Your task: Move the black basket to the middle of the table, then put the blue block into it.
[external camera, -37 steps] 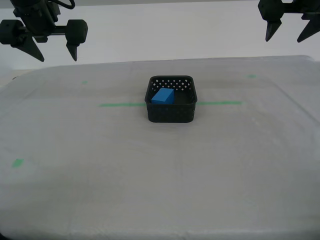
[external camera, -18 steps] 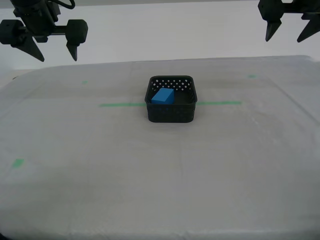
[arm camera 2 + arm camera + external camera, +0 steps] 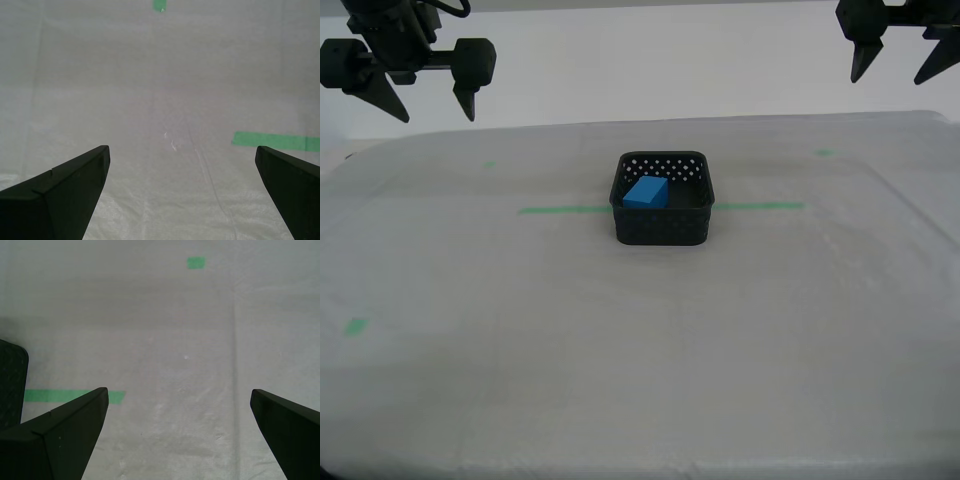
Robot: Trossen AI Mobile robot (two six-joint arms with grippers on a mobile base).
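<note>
At frame centre in the exterior view, the black basket (image 3: 662,200) sits on the green tape line (image 3: 560,210) w/ the blue block (image 3: 646,192) inside. My first gripper (image 3: 177,435) & my second gripper (image 3: 180,192): jaws wide, empty. Risk: any low arm sweep could nudge the basket off-centre.

I count one perforated black plastic basket (image 3: 662,210) and one solid bright-blue block (image 3: 645,192). Two open black grippers show: my first gripper (image 3: 177,435), my second gripper (image 3: 180,192).

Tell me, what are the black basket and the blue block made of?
The black basket looks like matte moulded plastic: thin walls with rows of neat round holes. The blue block has flat, plain, evenly bright faces, so maybe painted wood or plastic; I can't tell which.
</note>
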